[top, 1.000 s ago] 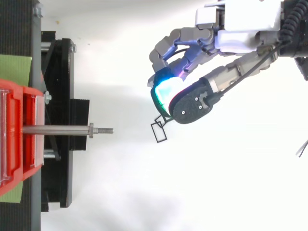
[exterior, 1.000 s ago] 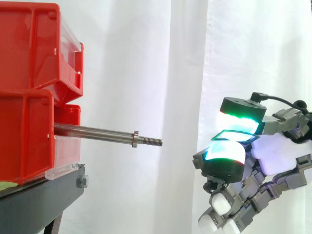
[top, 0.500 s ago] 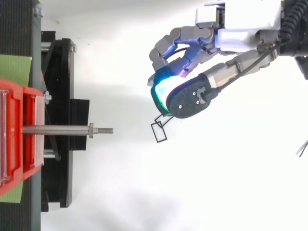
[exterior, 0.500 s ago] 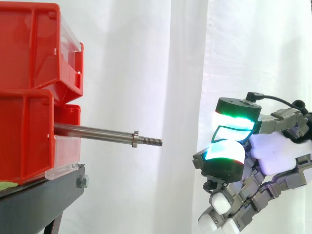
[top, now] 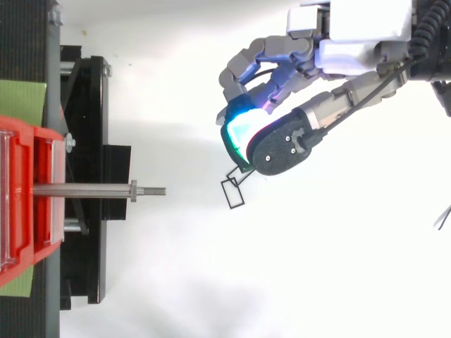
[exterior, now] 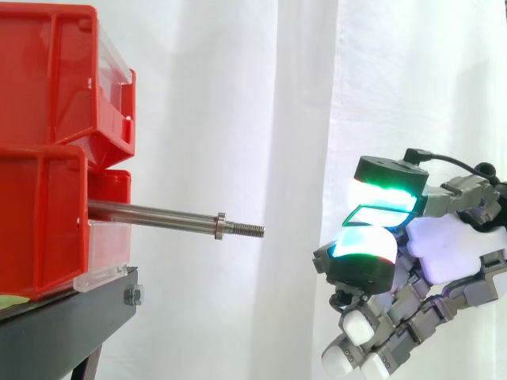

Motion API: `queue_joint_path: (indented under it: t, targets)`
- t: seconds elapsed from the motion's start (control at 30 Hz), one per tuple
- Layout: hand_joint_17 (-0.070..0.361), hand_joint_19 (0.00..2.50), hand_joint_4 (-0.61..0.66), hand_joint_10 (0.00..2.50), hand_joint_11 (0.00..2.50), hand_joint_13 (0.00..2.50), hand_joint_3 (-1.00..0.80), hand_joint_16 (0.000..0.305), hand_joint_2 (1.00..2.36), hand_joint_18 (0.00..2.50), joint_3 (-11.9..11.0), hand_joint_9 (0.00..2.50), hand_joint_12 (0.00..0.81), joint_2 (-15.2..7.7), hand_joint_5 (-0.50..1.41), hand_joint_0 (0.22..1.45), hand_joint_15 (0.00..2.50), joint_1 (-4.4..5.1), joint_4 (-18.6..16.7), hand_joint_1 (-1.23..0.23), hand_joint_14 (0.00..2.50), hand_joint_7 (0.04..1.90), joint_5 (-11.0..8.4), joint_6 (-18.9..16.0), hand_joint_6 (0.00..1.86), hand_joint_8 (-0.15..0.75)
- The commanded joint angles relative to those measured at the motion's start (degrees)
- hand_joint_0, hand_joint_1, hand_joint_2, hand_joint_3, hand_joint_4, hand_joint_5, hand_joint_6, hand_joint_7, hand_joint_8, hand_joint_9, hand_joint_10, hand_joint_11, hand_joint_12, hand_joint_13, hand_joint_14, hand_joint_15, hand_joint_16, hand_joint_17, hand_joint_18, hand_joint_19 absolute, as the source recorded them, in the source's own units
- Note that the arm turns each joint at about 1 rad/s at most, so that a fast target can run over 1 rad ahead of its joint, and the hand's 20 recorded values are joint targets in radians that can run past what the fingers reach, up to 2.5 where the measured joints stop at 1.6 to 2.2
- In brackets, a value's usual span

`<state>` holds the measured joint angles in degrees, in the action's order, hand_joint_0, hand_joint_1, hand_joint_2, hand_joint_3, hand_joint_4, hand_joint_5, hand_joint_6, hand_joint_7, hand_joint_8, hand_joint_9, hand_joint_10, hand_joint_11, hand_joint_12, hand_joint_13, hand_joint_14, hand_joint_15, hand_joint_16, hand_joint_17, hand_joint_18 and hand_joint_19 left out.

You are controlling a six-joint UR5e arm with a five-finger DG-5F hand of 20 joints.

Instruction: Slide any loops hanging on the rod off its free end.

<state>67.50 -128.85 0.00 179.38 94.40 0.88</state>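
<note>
Rod (exterior: 154,215) in side view sticks out level from the stacked red bins (exterior: 47,79) on the black stand (exterior: 63,324), its threaded tip (exterior: 247,230) pointing right, bare past the collar (exterior: 219,226). Hand (exterior: 451,249) sits well right of the tip and a little lower, in front of the white curtain (exterior: 238,95). Two glowing pads (exterior: 366,241) (green above, cyan below) face each other, with a thin dark-edged frame between them, probably the loop.

Top view: rod (top: 84,190) carries nothing. A small black wire loop (top: 232,193) is off the rod, between its free end and the hand (top: 352,32), jutting out from under the pads (top: 239,130). Hand is closed in a pinch on the loop, with the other fingers curled.
</note>
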Motion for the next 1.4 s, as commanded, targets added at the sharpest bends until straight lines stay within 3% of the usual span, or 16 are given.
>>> queue_joint_path:
  t: [0.0,0.4,0.77,1.37]
  targets:
    - [0.082,0.13,0.01,0.01,0.21,0.57,-0.35,0.037,1.01,0.45,0.00,0.77,0.228,0.00,-0.21,0.61,0.00,0.00,0.00,-0.81,0.00,1.33,0.00,-0.71,0.85,0.225]
    - [0.081,0.13,-0.03,0.01,0.22,0.57,-0.37,0.036,1.01,0.45,0.00,0.76,0.225,0.00,-0.21,0.63,0.00,0.00,0.00,-0.82,0.00,1.33,0.00,-1.76,0.85,0.217]
    - [0.081,0.14,-0.19,0.01,0.22,0.59,-0.18,0.036,1.02,0.47,0.00,0.80,0.222,0.00,-0.21,0.61,0.00,0.00,0.00,-0.79,0.00,1.44,0.00,-2.29,0.87,0.213]
    - [0.080,0.15,-0.17,0.01,0.22,0.60,-0.14,0.036,1.02,0.48,0.00,0.86,0.218,0.00,-0.21,0.61,0.00,0.09,-0.09,-0.75,0.00,1.46,0.17,-1.85,0.88,0.219]
